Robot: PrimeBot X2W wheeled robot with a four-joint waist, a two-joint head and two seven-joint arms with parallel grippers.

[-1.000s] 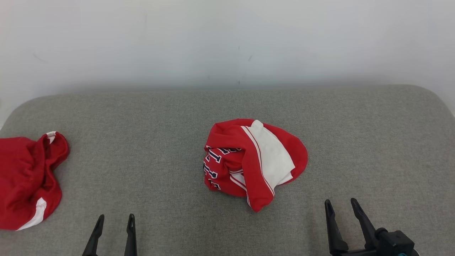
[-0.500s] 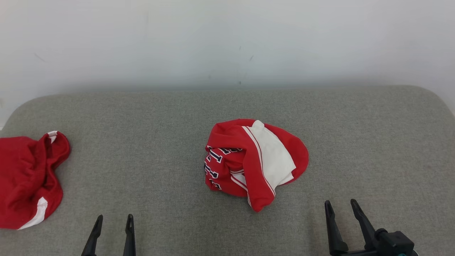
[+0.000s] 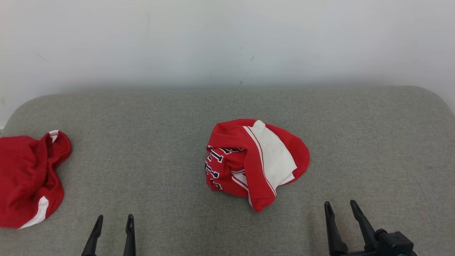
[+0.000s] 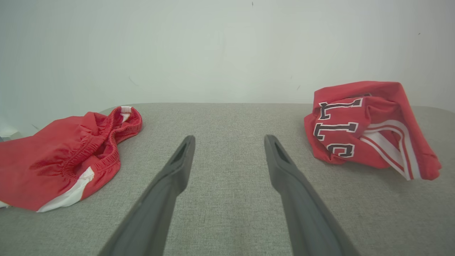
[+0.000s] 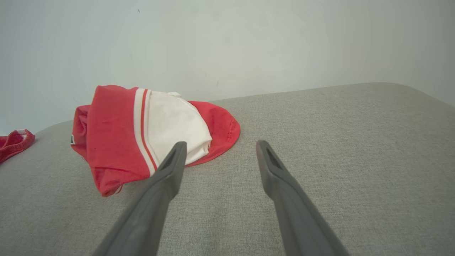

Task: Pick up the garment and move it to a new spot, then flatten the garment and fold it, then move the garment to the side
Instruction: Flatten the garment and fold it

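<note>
The garment lies crumpled in a heap at the middle of the grey cushion; it is red with a white panel, striped trim and dark white-outlined letters. The same garment sits at the right of the left wrist view, and the garment fills the left of the right wrist view. My left gripper rests open near the front edge, left of the heap. My right gripper stands open to the heap's lower right. Neither touches the cloth.
A second red piece of clothing with white trim and an elastic band lies at the cushion's left edge, also seen as red clothing. A pale wall rises behind the cushion. Bare grey fabric stretches right of the heap.
The scene behind the grippers in the head picture has shifted slightly to the right, so the camera moved. The garment and both grippers stay where they were.
</note>
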